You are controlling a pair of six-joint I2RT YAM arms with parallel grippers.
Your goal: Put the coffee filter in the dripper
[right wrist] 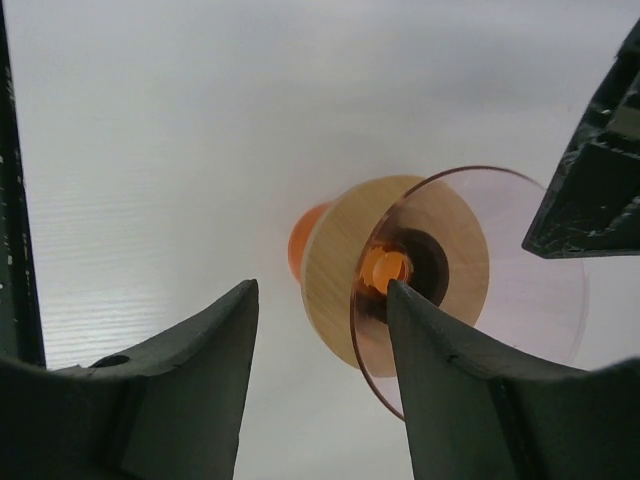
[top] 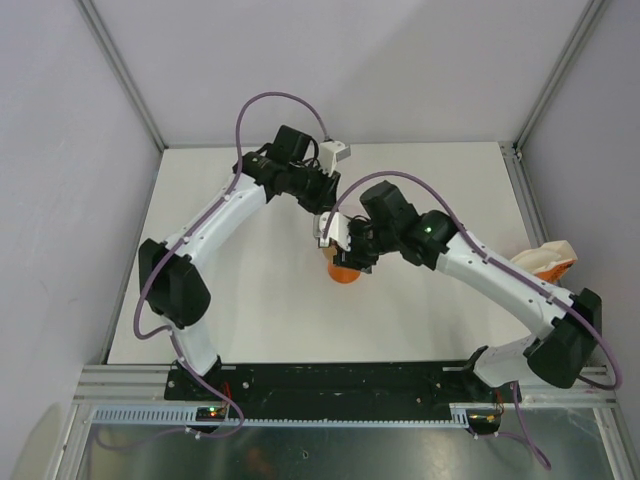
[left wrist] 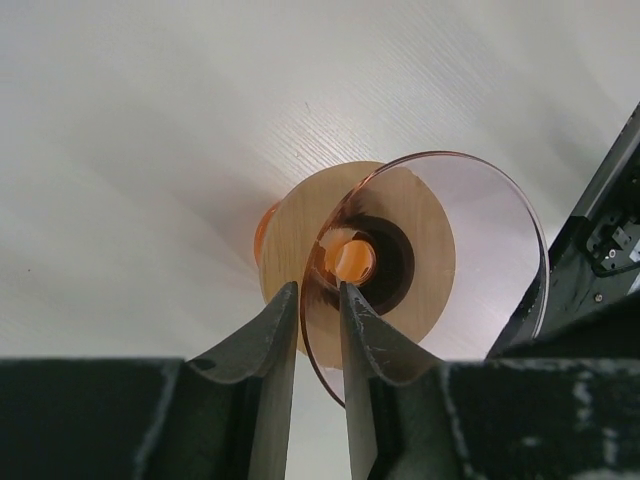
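Table (top: 250,310) white, pale walls (top: 350,60) | left pincer (left wrist: 318,292) clamps dripper (left wrist: 485,235) rim | right pincer (right wrist: 322,290) spread apart

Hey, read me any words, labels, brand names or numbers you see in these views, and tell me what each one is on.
None can be read.
The dripper bears no lettering in either wrist view.
The white-and-orange packet at the far right of the top view is too small to show any print.
No label is legible on the left arm or the right arm.
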